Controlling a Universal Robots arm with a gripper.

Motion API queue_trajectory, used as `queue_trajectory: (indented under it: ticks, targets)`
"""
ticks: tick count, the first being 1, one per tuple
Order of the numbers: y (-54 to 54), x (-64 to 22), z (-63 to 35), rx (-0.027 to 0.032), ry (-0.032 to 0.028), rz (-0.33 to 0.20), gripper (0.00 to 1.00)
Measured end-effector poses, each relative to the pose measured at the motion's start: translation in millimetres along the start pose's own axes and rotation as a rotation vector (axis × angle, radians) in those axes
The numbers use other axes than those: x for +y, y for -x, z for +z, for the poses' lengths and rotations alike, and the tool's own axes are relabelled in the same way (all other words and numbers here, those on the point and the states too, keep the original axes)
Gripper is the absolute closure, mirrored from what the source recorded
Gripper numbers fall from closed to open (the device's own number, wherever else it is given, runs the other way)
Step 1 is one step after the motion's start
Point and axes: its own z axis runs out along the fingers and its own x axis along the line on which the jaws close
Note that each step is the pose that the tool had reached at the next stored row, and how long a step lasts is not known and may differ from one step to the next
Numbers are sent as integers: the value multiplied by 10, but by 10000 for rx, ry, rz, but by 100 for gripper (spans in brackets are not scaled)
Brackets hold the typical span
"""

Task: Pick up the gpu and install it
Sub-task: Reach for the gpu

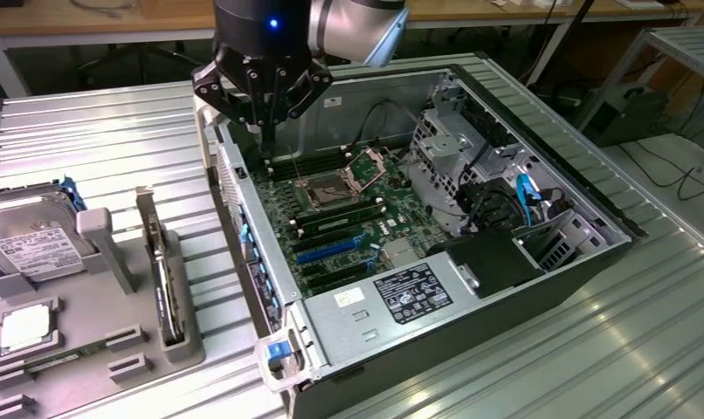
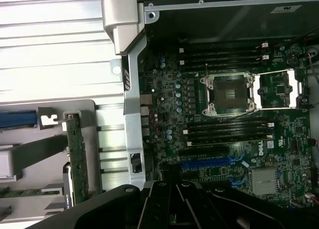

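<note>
My pincer (image 1: 265, 140) is pinched shut, its black fingers drawn to a narrow point and holding nothing. It hangs over the far end of the open steel computer case (image 1: 376, 87), above the green motherboard (image 1: 341, 218). The gpu (image 1: 162, 284), a thin flat card with a silver bracket, stands on its long edge in a slot of the grey moulded holder (image 1: 96, 305). The holder sits on the ribbed metal desk (image 1: 96, 131), well apart from my pincer, nearer and toward the exterior view's left.

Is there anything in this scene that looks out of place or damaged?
The CPU socket in the case is empty, and its metal cover is flipped open beside it. Nothing looks spilled or broken; the gpu stands upright in its holder.
</note>
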Motion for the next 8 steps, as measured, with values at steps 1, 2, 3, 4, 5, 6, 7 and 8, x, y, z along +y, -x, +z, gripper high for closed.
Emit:
queue_trajectory:
  ticks: [1, 2, 3, 4, 5, 6, 7, 8]
  targets:
    - [-9, -4, 0, 1, -1, -1, 89]
    - [-17, -7, 2, 3, -1, -1, 89]
    - [-21, -9, 2, 4, 0, -1, 89]
    - [-29, -13, 3, 5, -1, -1, 89]
    - [-36, -16, 3, 6, -1, -1, 89]
    - [-42, -19, 4, 7, -1, -1, 89]
    - [-55, -25, 5, 9, -1, -2, 89]
    - [-62, -28, 6, 9, -1, -2, 89]
